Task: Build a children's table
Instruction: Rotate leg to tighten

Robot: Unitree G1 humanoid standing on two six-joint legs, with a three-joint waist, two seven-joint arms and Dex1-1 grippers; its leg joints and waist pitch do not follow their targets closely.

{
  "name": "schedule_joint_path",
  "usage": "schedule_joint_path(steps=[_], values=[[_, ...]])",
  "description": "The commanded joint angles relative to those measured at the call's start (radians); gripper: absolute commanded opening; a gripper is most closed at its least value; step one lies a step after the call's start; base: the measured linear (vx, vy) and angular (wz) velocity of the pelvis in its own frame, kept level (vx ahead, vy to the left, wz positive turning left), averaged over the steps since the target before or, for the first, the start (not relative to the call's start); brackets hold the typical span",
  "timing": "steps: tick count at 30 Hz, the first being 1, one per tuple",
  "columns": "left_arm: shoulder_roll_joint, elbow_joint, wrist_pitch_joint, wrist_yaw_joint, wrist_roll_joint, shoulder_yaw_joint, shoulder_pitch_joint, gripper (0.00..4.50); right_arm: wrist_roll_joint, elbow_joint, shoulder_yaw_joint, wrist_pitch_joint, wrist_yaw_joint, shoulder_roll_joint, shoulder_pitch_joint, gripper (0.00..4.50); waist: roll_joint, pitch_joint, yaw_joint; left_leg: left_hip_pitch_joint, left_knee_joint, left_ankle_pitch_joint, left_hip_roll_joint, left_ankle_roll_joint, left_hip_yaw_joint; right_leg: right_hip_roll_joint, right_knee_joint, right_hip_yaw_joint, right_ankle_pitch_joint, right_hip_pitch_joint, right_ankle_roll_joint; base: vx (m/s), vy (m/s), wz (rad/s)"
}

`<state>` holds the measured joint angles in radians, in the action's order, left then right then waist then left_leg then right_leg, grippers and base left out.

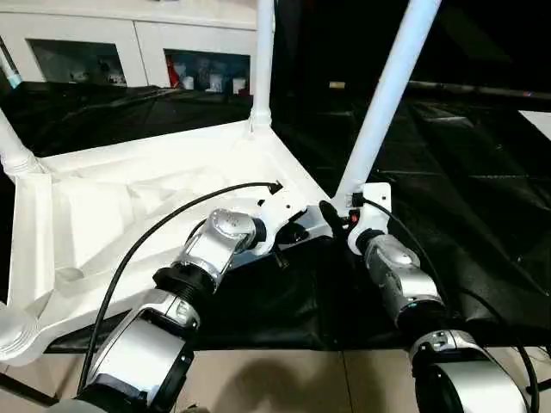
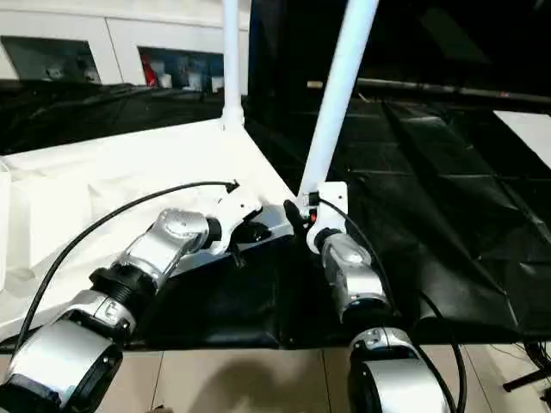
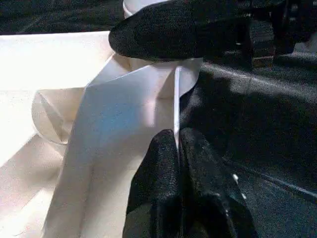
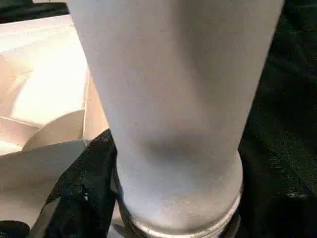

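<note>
The children's table lies upside down on the black cloth, its ribbed white top (image 1: pixel 129 215) facing up. Three white legs stand in its corner sockets: one at the far corner (image 1: pixel 263 69), one at the left (image 1: pixel 13 146) and one at the near right corner (image 1: pixel 387 95). My left gripper (image 3: pixel 177 136) is shut on the thin rim of the top (image 3: pixel 176 94), close beside that near right corner. My right gripper (image 1: pixel 337 215) is closed around the base of the near right leg (image 4: pixel 173 99). One of its black fingers (image 3: pixel 173 27) lies against the leg just above the socket.
The black-cloth work table (image 1: pixel 465 189) stretches away to the right and back, and its front edge (image 1: pixel 258 348) runs just under my forearms. White cabinets with glass doors (image 1: pixel 129 52) stand behind. A black cable (image 1: pixel 138 245) loops over my left forearm.
</note>
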<state>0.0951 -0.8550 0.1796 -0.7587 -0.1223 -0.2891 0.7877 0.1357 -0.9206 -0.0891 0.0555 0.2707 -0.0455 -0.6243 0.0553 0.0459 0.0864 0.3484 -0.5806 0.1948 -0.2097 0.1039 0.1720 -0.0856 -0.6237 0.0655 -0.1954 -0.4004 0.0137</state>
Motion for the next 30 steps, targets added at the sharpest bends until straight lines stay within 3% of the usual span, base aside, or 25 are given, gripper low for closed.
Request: schedule_joint_path(steps=[1,7,10,12,14,16,17,21,25,27,28,30], values=[[-0.028,-0.041,-0.001,0.015,-0.020,-0.018,0.008,0.00,-0.029,-0.037,0.055,0.005,0.047,0.048,-0.003,3.32,-0.008,-0.056,-0.003,0.003,0.071,0.182,-0.016,-0.022,0.002,-0.054,0.086,-0.044,-0.191,0.048,0.183,0.000,0.000,0.00],[0.006,-0.040,-0.029,-0.039,-0.019,-0.030,-0.006,0.00,-0.049,0.010,0.099,0.037,0.179,-0.023,0.008,3.89,-0.001,-0.054,-0.002,0.005,0.071,0.195,-0.017,-0.038,0.001,-0.056,0.089,-0.044,-0.220,0.050,0.179,0.000,0.000,0.00],[0.035,-0.015,-0.060,-0.115,-0.009,-0.039,-0.021,0.00,-0.036,0.068,0.118,0.026,0.308,-0.078,0.030,3.89,0.000,-0.059,-0.001,0.010,0.065,0.138,-0.017,-0.066,0.003,-0.055,0.079,-0.044,-0.127,0.057,0.196,0.000,0.000,0.00],[0.047,-0.008,-0.082,-0.143,-0.009,-0.044,-0.027,0.00,-0.040,0.084,0.125,0.032,0.351,-0.101,0.038,3.89,-0.001,-0.062,-0.002,0.010,0.060,0.080,-0.017,-0.091,0.004,-0.053,0.067,-0.044,-0.026,0.059,0.227,0.000,0.000,0.00],[0.085,0.027,-0.116,-0.241,0.006,-0.056,-0.048,0.00,-0.040,0.142,0.150,0.022,0.472,-0.169,0.065,3.89,-0.007,-0.062,0.001,0.007,0.059,0.074,-0.017,-0.102,0.004,-0.051,0.064,-0.042,0.010,0.061,0.246,0.000,0.000,0.00],[0.113,0.056,-0.136,-0.309,0.018,-0.066,-0.066,0.00,-0.036,0.187,0.171,0.007,0.565,-0.219,0.086,3.89,-0.001,-0.061,0.000,0.009,0.057,0.082,-0.017,-0.124,0.006,-0.051,0.062,-0.044,0.039,0.064,0.258,0.000,0.000,0.00],[0.137,0.073,-0.145,-0.343,0.015,-0.074,-0.076,0.00,-0.028,0.213,0.183,-0.012,0.628,-0.258,0.098,3.89,-0.005,-0.061,-0.001,0.007,0.057,0.086,-0.018,-0.127,0.006,-0.052,0.063,-0.043,0.034,0.062,0.262,0.000,0.000,0.00],[0.171,0.091,-0.153,-0.388,0.013,-0.082,-0.091,0.00,-0.003,0.227,0.181,-0.040,0.692,-0.289,0.102,3.89,-0.010,-0.058,-0.001,-0.003,0.063,0.137,-0.026,-0.103,0.006,-0.053,0.069,-0.044,-0.031,0.054,0.275,0.000,0.000,0.00],[0.192,0.113,-0.157,-0.423,0.014,-0.085,-0.104,0.00,0.015,0.245,0.176,-0.067,0.733,-0.295,0.102,3.89,-0.011,-0.059,0.000,-0.002,0.063,0.130,-0.025,-0.089,0.007,-0.050,0.063,-0.043,0.000,0.057,0.286,0.000,0.000,0.00],[0.197,0.127,-0.150,-0.429,0.020,-0.083,-0.108,0.00,0.022,0.262,0.186,-0.089,0.762,-0.303,0.106,3.89,-0.005,-0.060,0.000,0.000,0.062,0.119,-0.024,-0.095,0.007,-0.052,0.062,-0.043,0.008,0.059,0.280,0.000,0.000,0.00],[0.197,0.127,-0.149,-0.429,0.020,-0.082,-0.108,0.00,0.021,0.263,0.188,-0.091,0.764,-0.304,0.107,3.64,-0.006,-0.060,0.001,0.001,0.061,0.114,-0.024,-0.096,0.007,-0.053,0.061,-0.043,0.009,0.060,0.279,0.000,0.000,0.00],[0.197,0.127,-0.148,-0.430,0.021,-0.079,-0.108,0.00,0.017,0.265,0.192,-0.097,0.772,-0.303,0.105,3.64,-0.004,-0.060,0.002,0.001,0.060,0.106,-0.023,-0.098,0.007,-0.053,0.062,-0.043,0.002,0.059,0.276,0.000,0.000,0.00]])
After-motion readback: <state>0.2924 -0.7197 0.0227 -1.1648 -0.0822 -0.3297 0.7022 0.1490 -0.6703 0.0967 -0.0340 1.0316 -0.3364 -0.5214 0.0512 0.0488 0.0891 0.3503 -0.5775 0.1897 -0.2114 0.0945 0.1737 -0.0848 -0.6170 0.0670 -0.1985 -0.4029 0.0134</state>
